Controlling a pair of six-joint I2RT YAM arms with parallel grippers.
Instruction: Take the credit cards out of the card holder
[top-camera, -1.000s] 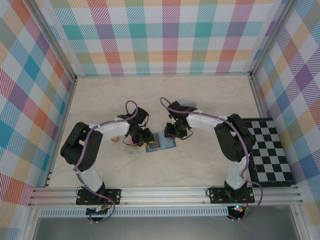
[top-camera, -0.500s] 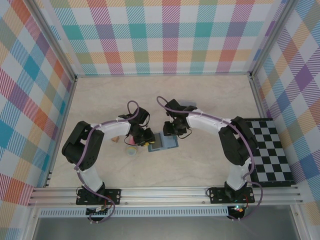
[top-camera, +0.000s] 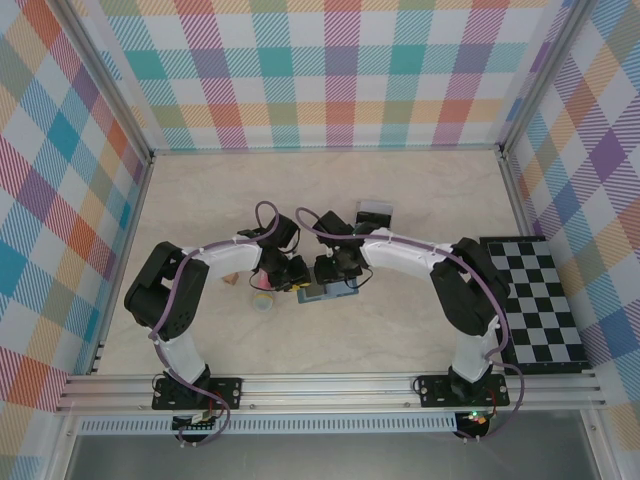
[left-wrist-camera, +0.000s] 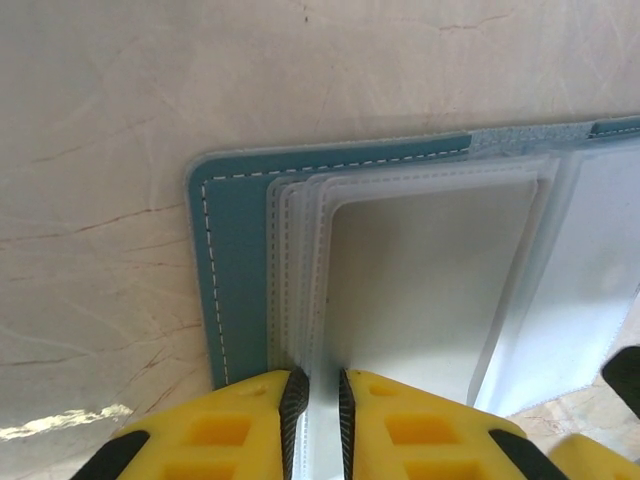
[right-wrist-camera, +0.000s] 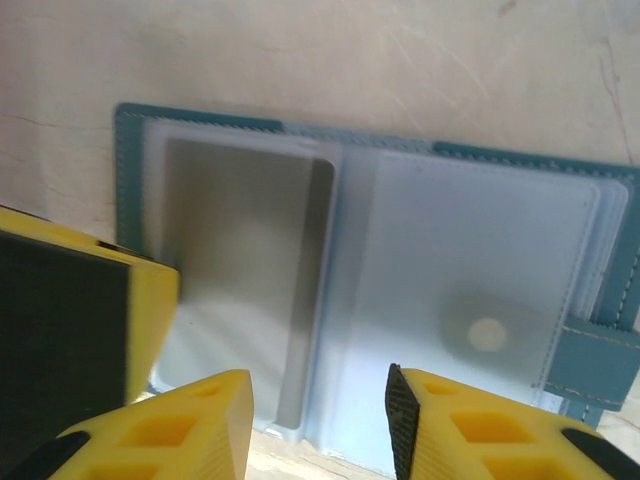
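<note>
Sleeve edges (left-wrist-camera: 296, 300) on the near side of the open card holder (left-wrist-camera: 235, 300) are straddled by the left gripper (left-wrist-camera: 315, 400), jaws almost shut, clamping unconfirmed; the open, empty right gripper (right-wrist-camera: 320, 420) is to be aligned squarely over the grey credit card (right-wrist-camera: 240, 280) seated inside that holder.

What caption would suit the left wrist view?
Left gripper over a clear sleeve of the open card holder on the table.
</note>
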